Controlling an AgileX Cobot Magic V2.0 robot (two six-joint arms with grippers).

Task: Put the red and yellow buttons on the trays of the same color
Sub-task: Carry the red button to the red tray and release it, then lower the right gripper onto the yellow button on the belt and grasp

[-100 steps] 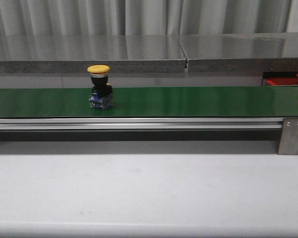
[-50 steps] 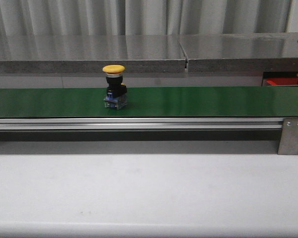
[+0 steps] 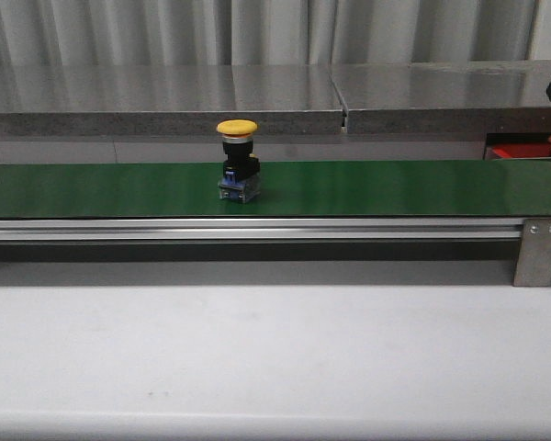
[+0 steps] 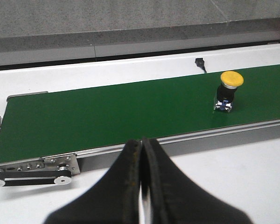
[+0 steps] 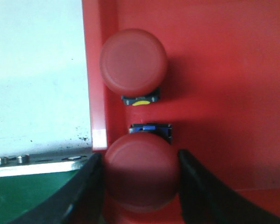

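- Right wrist view: the right gripper point(image 5: 141, 186), low in the frame, has its fingers spread to either side of a red button point(image 5: 141, 179), close against the cap, over the red tray point(image 5: 224, 93).
- A second red button point(image 5: 133, 61) stands just above it, upper centre.
- Left gripper point(image 4: 141, 186) is pressed closed, empty.
- The yellow button point(image 3: 238, 161) stands upright on the green belt point(image 3: 395, 188), centre frame in the front view.

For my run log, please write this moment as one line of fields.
belt: yellow-capped button upright on green belt | left gripper: shut, empty | right gripper: around red button over red tray, second red button there
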